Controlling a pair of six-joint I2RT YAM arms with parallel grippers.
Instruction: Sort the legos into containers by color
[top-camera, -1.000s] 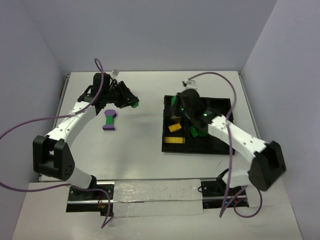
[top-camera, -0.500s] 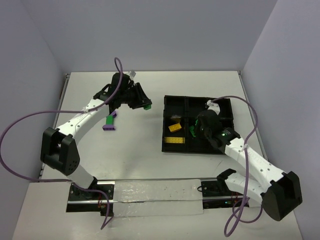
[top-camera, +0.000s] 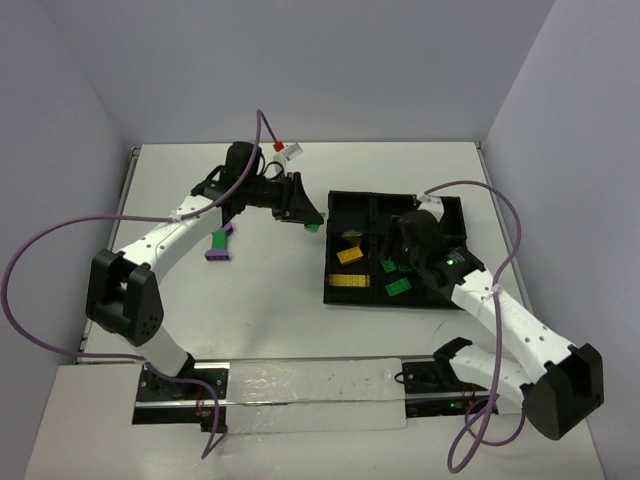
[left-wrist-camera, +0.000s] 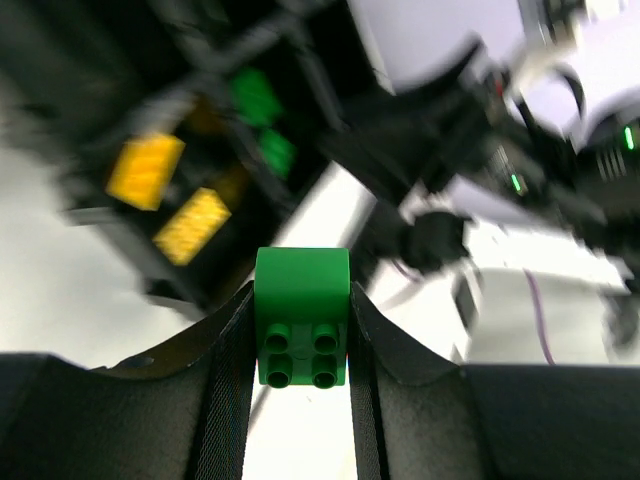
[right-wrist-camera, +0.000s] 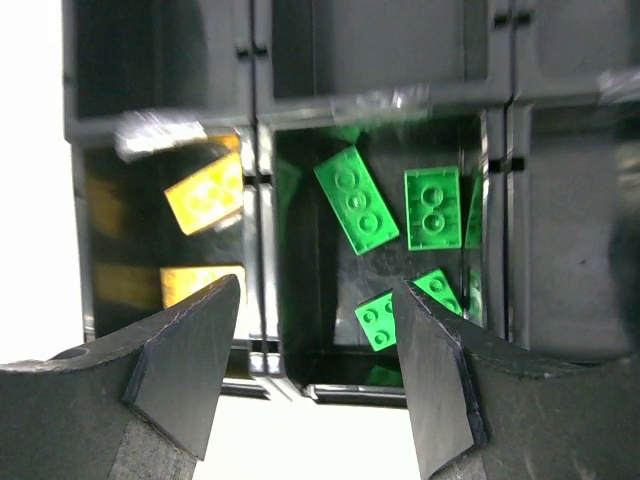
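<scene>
The left hand was clamped on a green lego above the middle of the bench, just beside the tray. The right hand, jaws apart, hung over the compartment holding loose green legos, toward the bench's right edge.

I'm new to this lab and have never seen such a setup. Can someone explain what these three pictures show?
These are two white robot arms bolted to a table, each ending in a two-finger gripper. The wide picture comes from a fixed camera above and behind them. The other two come from small cameras on the wrists, so each shows its own fingers. On the table lie a black tray with compartments and a purple-and-green cluster of bricks. One compartment holds yellow bricks, and the one beside it holds green bricks. The left gripper is shut on a green brick, held beside the tray's left edge. The right gripper hangs open and empty over the green compartment.
</scene>
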